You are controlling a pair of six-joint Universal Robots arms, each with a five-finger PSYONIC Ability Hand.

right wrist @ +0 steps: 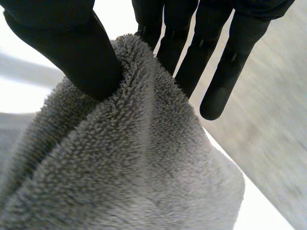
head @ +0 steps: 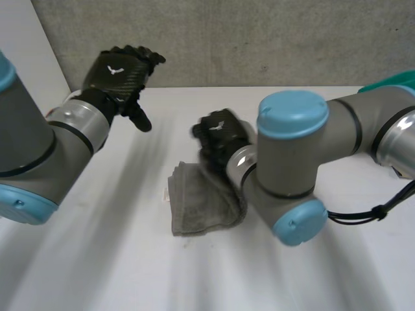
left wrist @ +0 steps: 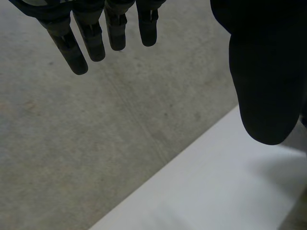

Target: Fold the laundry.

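- The white table (head: 117,259) carries the work. The grey towel (head: 202,206) lies near its middle, doubled into a thick pad, with its far end raised off the surface.
- The towel is plush terry: light, soft and floppy, not slippery. I judge it will sag from any single hold, so the best purchase is a corner or the folded edge, pinched deep.
- My right hand (head: 220,137) is clamped on that raised edge, thumb on one side, fingers (right wrist: 192,67) on the other, the pile bunched between.
- My left hand (head: 120,72) hangs above the table's far left, well apart from the towel, fingers straight and spread from the thumb, holding nothing.
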